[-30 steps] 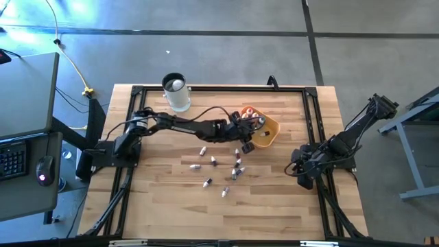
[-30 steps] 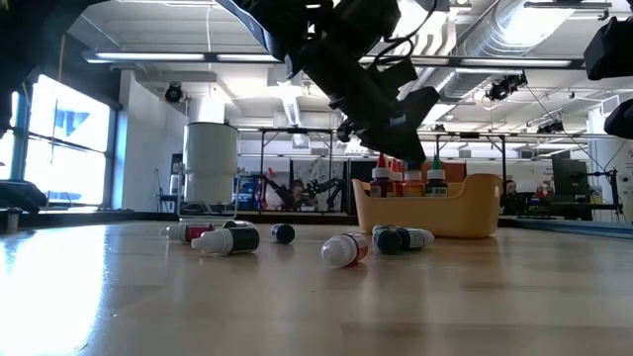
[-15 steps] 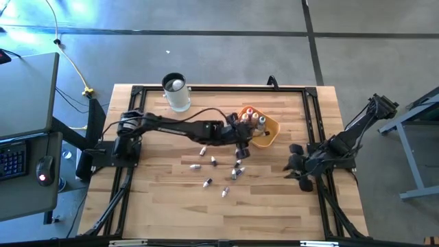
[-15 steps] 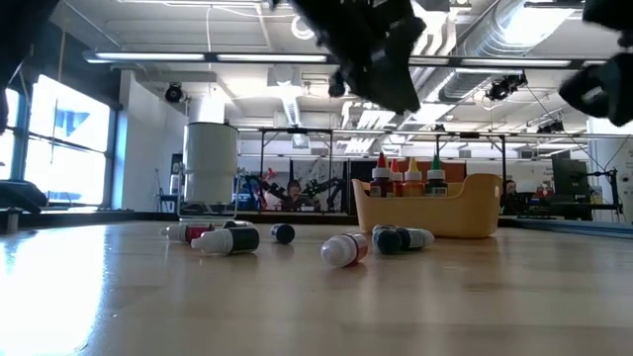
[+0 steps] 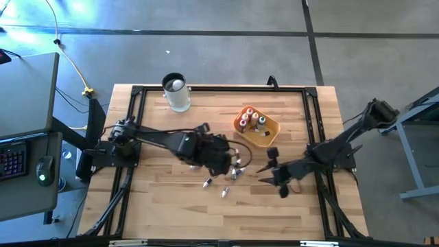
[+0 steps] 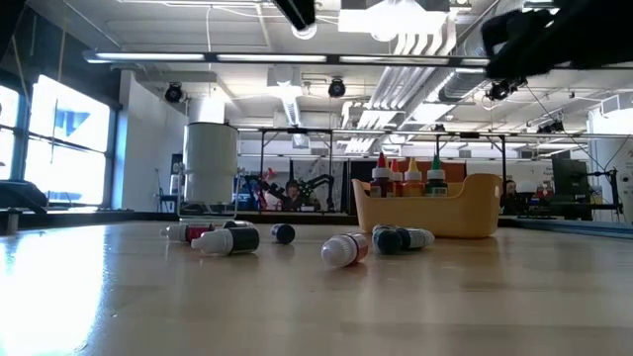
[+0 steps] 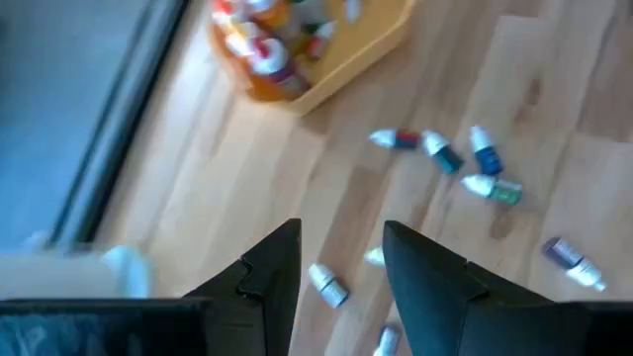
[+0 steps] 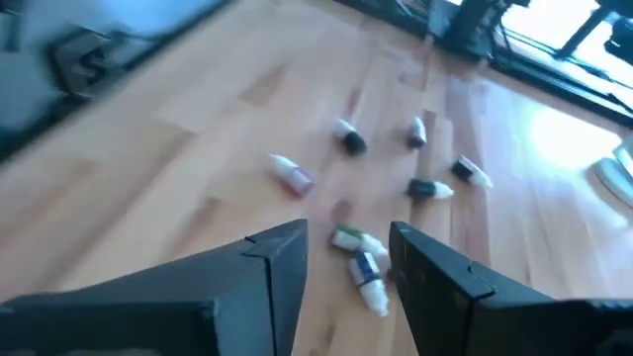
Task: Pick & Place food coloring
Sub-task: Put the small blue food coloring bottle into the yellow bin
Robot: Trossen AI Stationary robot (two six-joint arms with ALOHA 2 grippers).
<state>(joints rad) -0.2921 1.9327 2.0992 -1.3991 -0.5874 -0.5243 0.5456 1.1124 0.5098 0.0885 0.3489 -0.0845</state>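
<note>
Several small food coloring bottles [image 5: 234, 169] lie loose on the wooden table's middle; they also show in the left wrist view [image 7: 440, 153], the right wrist view [image 8: 361, 252] and the low view [image 6: 346, 247]. Several more stand upright in the orange-yellow tray [image 5: 269, 134], which shows in the low view too [image 6: 475, 213]. My left gripper [image 5: 226, 159] hovers open and empty above the loose bottles [image 7: 341, 259]. My right gripper [image 5: 269, 171] is open and empty just to their right, above the table, and looks down on them [image 8: 346, 259].
A tall white cup [image 5: 176, 92] with a dark rim stands at the far left of the table [image 6: 211, 168]. A dark frame [image 5: 206, 89] runs around the table top. Bare wood lies along the near edge [image 5: 206, 219].
My left gripper has drawn back from the tray toward the near left, ending over the loose bottles, and has risen out of the low view. My right gripper has swung from the table's right edge toward the left, toward the loose bottles. The bottles have stayed put.
</note>
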